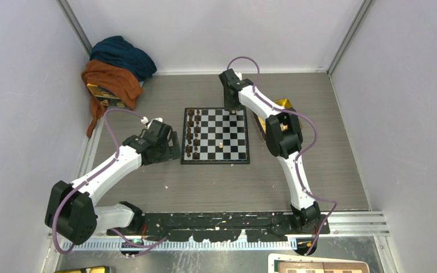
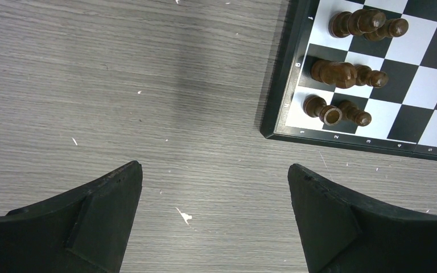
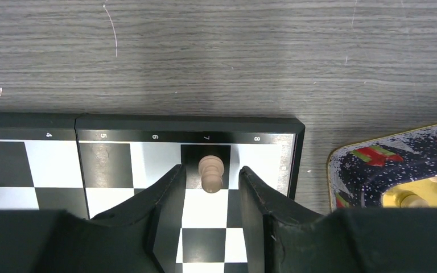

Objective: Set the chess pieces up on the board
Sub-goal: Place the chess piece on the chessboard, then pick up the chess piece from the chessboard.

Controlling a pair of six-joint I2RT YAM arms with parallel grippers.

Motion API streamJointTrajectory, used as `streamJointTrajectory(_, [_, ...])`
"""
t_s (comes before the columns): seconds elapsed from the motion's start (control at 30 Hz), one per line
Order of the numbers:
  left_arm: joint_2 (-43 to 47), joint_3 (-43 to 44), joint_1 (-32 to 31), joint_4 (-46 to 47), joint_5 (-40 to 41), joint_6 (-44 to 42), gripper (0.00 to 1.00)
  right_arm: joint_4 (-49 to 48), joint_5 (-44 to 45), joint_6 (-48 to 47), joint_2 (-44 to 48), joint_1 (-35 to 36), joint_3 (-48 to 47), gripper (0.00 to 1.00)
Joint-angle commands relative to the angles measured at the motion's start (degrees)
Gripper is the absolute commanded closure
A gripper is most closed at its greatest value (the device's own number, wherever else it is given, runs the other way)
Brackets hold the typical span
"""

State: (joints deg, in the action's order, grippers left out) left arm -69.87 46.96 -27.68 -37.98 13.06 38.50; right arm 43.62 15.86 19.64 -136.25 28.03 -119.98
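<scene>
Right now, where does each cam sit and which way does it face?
Top external: above and behind the arms, looking down at the board; both arms show.
Left wrist: on the left gripper, facing down at the table beside the board's corner and dark pieces; open fingers.
Right wrist: on the right gripper, facing down at the board's edge; open fingers flank a tan piece.
Shared: all three see the board.

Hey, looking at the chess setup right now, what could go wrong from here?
1. The light pawn stands free between the open fingers of the right end effector. A sideways drift while lifting away could tip it.
2. It sits in the board's edge row, so if toppled it might roll onto the table.
3. The left end effector hangs wide open beside the dark pieces. Swinging in low could knock them.
</scene>
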Motion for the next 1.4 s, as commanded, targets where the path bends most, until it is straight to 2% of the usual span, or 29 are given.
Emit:
streamJointTrajectory(0.0, [2.08,2.17,0.17,0.64,1.46,0.21,0.00,-0.73,0.93,-1.99,6.81,0.65,0.13,0.55])
streamJointTrajectory(0.17, [4.40,1.40,0.17,-0.08,2.14,0.76,0.00,-0.79,2.21,-1.84,13.51,2.79,5.44,0.55])
streamJointTrajectory(0.4, [7.42,-0.14,0.17,-1.00,2.23,0.96,0.00,-2.51,0.56,1.01,23.56,8.08,19.40,0.55])
streamJointTrajectory(0.77, [9.42,-1.20,0.15,-1.76,0.98,0.79,0.00,-6.44,-0.75,6.30,29.60,16.38,34.37,0.53])
streamJointTrajectory(1.37, [9.76,-2.49,0.16,-1.47,0.17,1.10,0.00,-8.45,-1.09,6.35,26.03,17.40,34.47,0.55])
